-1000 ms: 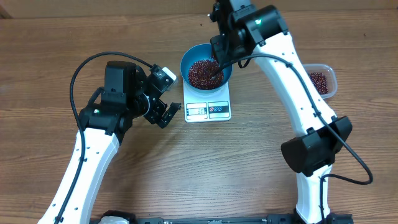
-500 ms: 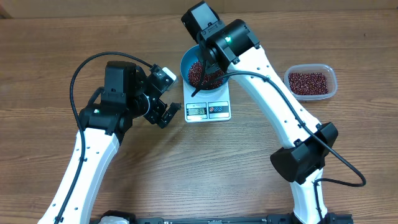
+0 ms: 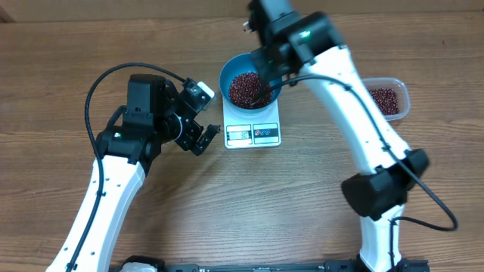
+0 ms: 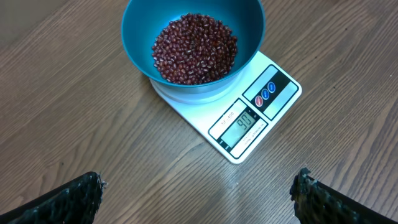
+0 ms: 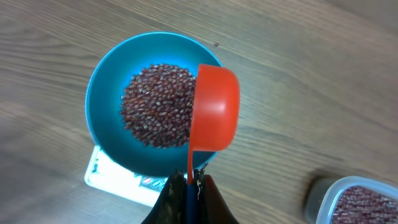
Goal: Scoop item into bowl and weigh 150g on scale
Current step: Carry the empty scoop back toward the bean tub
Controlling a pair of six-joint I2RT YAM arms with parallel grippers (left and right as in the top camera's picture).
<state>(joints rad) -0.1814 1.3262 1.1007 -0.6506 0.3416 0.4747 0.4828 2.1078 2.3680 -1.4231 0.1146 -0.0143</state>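
The work surface is a brown wood-grain bench (image 3: pixel 60 60). Near its centre stands the small flat white rectangular scale (image 3: pixel 253 133), with the display window and blue-marked buttons along its 6 o'clock edge in the overhead view. Digits show in the window.

The round, deep blue plastic bowl (image 3: pixel 225 75) sits on the scale platform, at the 12 o'clock end. Inside it, the small dark red-brown beans (image 3: pixel 243 89) form a loose heap covering the bottom.

A clear rounded-rectangular plastic tub (image 3: pixel 389 98) stands on the bench at 3 o'clock of the bowl, well apart from it. It holds more of the same beans.

Right arm: the base is at the 5 o'clock corner of the overhead view. The white links reach toward 11 o'clock and the wrist hangs over the bowl's 3 o'clock rim. The right hand (image 5: pixel 189 180) is clamped narrow on the thin handle of a small red plastic scoop (image 5: pixel 214 109). In the wrist view, the scoop's cup lies over the bowl's 3 o'clock rim, partly above the beans.

Left arm: the base is at 7 o'clock. The link rises toward 12 o'clock, and the wrist turns toward 3 o'clock. The left hand (image 3: pixel 203 139) hovers at 9 o'clock of the scale, near it but not touching, fingers spread wide and holding nothing.
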